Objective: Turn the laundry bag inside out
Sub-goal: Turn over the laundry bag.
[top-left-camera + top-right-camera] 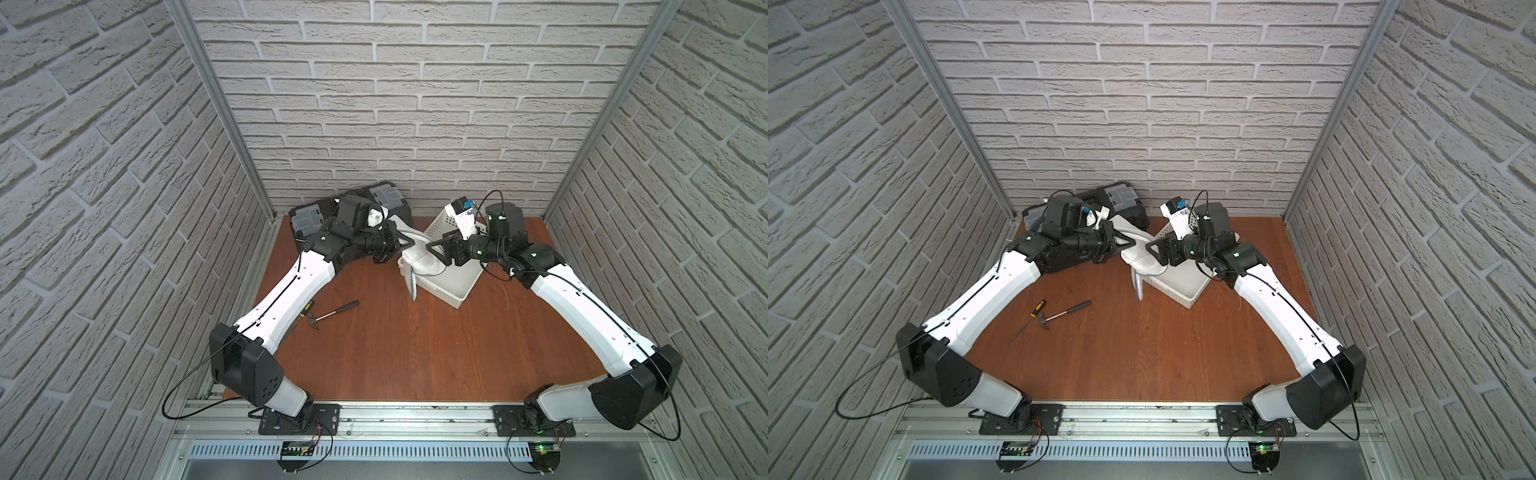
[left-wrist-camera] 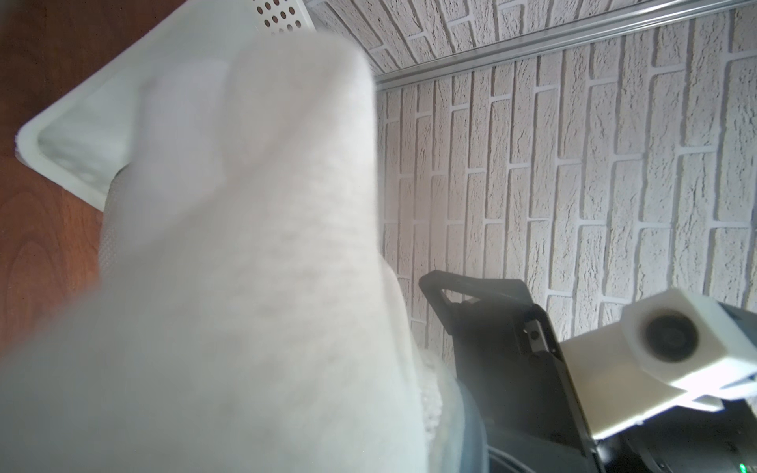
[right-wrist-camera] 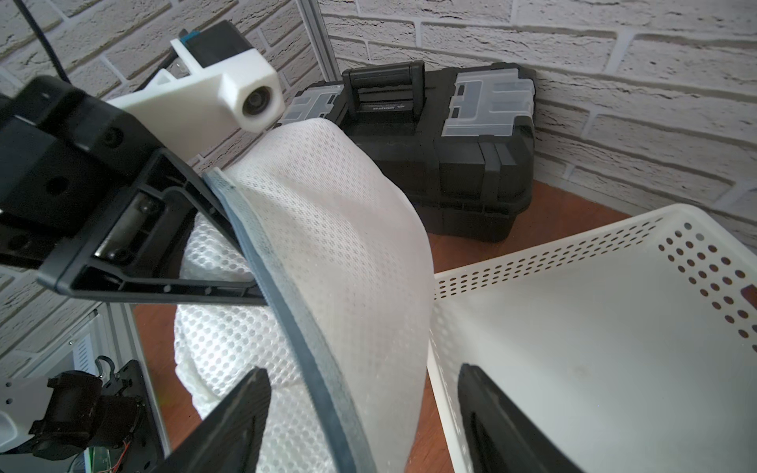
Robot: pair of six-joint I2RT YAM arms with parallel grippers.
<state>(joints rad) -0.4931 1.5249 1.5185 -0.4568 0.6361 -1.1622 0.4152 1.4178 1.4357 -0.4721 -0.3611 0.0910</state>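
Two arms meet above the white basket (image 1: 451, 293) at the back of the wooden surface (image 1: 415, 357). We see the left pincer (image 1: 409, 240) clamped tight on the grey trim of the laundry bag (image 1: 419, 257), holding it at the basket's corner (a strip of trim droops outside the rim). The right pincer (image 3: 362, 381) stands open, its jaws either side of the bag's edge, gripping nothing.

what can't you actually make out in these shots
- Left wrist view: the laundry bag, blurred and close, hides the left claw entirely.
- Top view: the right claw and its arm cover part of the basket inside.
- Right wrist view: the bag's hanging end runs off the picture's edge.
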